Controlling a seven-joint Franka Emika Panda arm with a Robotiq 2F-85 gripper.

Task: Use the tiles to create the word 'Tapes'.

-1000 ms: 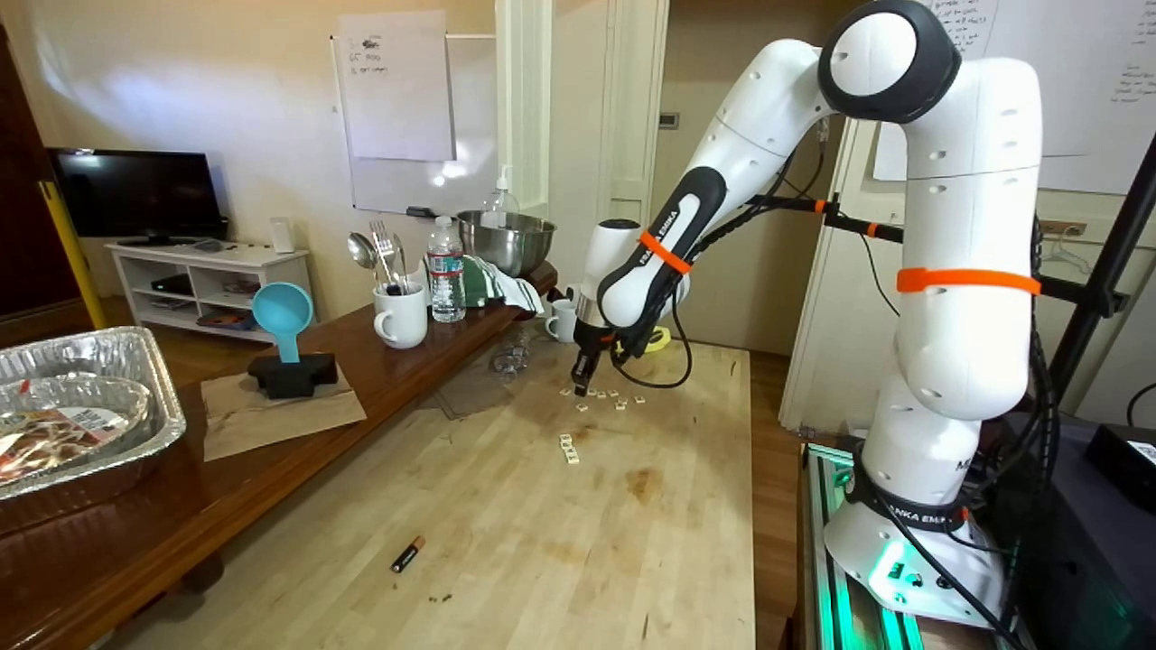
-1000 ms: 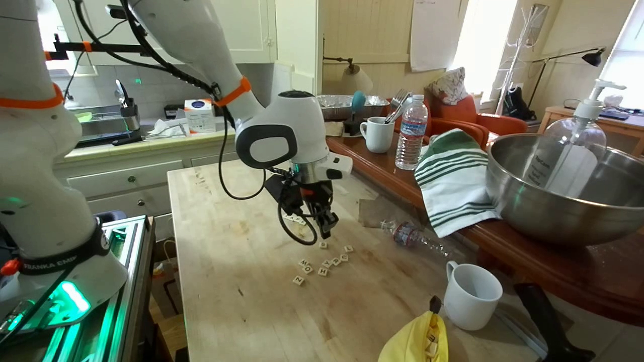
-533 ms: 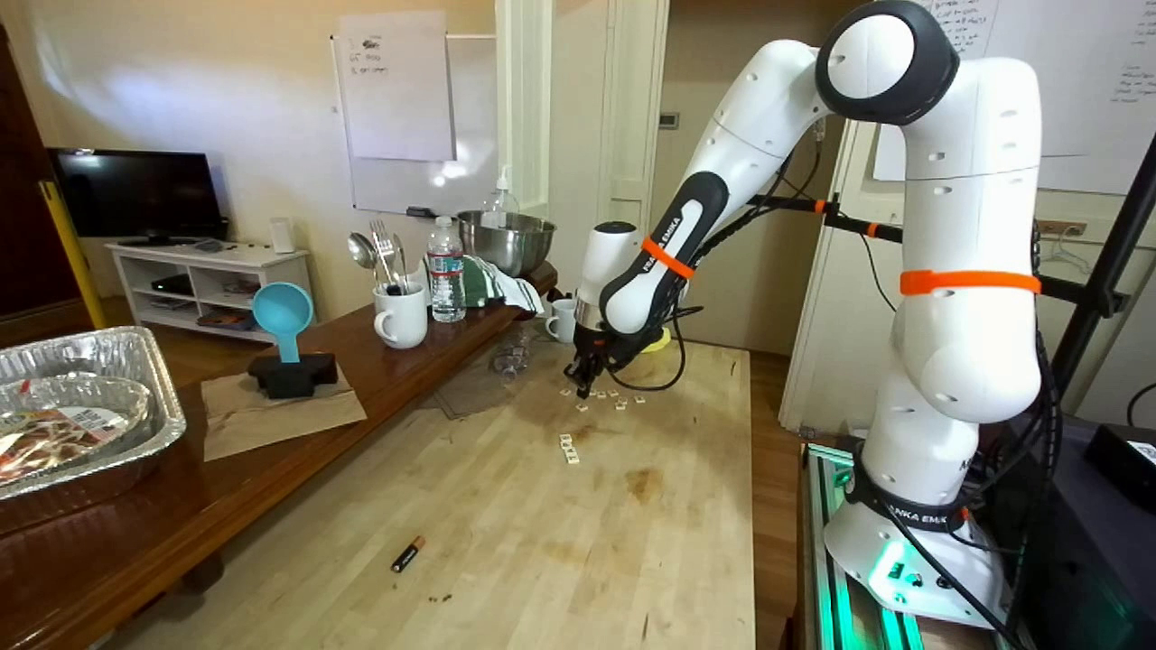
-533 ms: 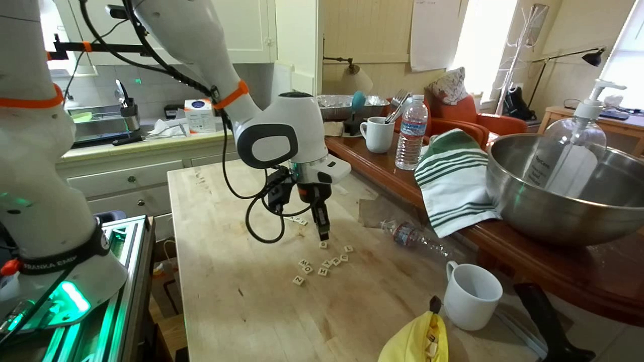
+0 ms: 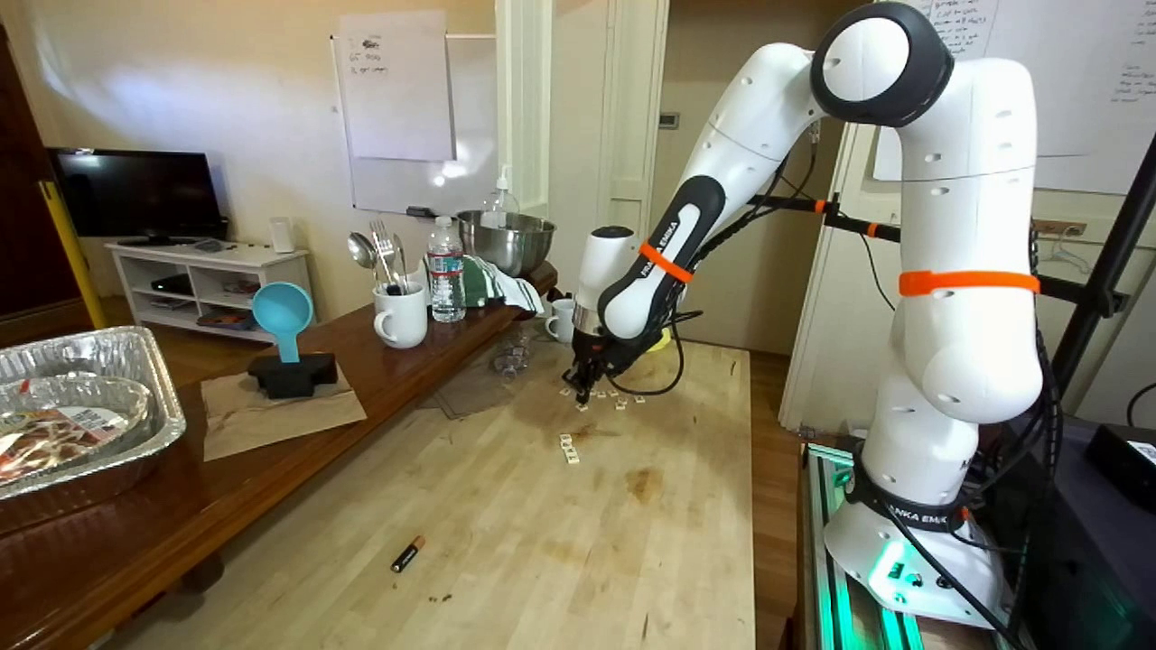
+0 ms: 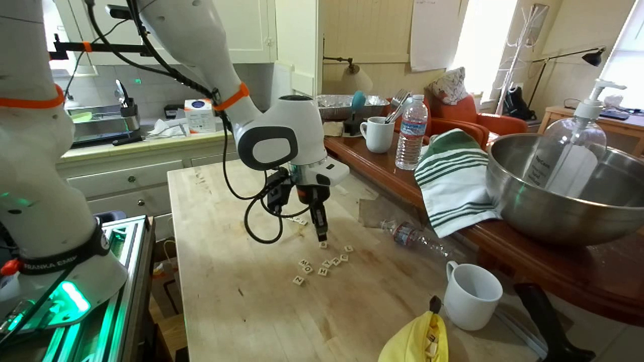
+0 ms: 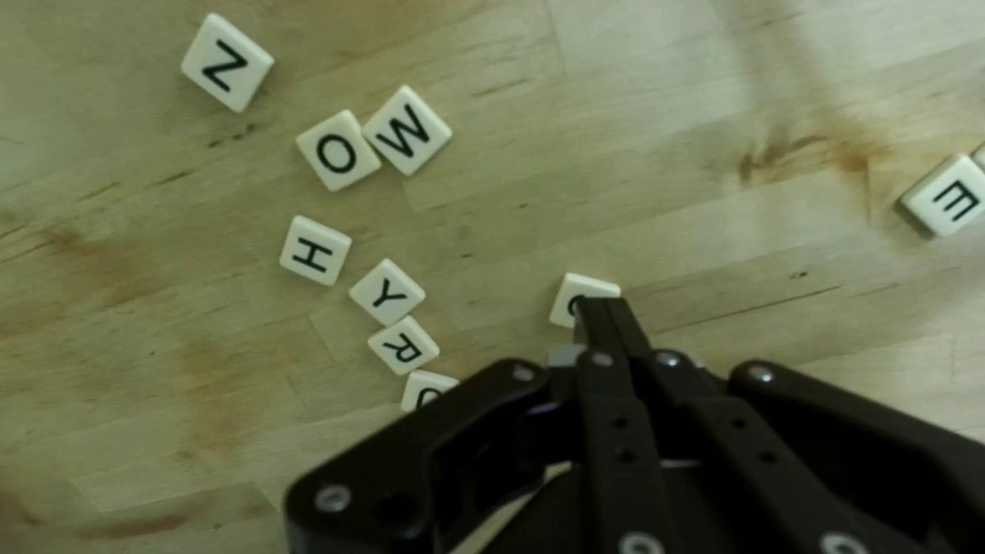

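Note:
My gripper [image 7: 604,302] is shut, with its two fingertips pressed together and nothing visible between them. It points down just above a single letter tile [image 7: 575,291], covering part of it; whether they touch I cannot tell. That tile also shows under the fingertips in both exterior views [image 5: 582,407] [image 6: 323,245]. Other loose tiles lie to the left in the wrist view: N or Z [image 7: 228,63], O [image 7: 336,151], W [image 7: 408,131], H [image 7: 315,250], Y [image 7: 387,292], R [image 7: 403,345] and one partly hidden [image 7: 425,389]. A row of tiles [image 5: 568,450] stands apart; its E tile [image 7: 948,196] shows at the right edge.
A battery [image 5: 407,553] lies on the wooden table [image 5: 542,578]. A yellow pouch [image 6: 415,339] with pale pieces inside, a white mug [image 6: 472,295], a black handle [image 6: 551,322] and a lying plastic bottle [image 6: 410,236] are on the table. A raised brown ledge [image 5: 361,397] runs alongside.
My wrist has turned, so the gripper faces a different way. The fingertips have come slightly lower, over the single tile. The tiles have not visibly moved.

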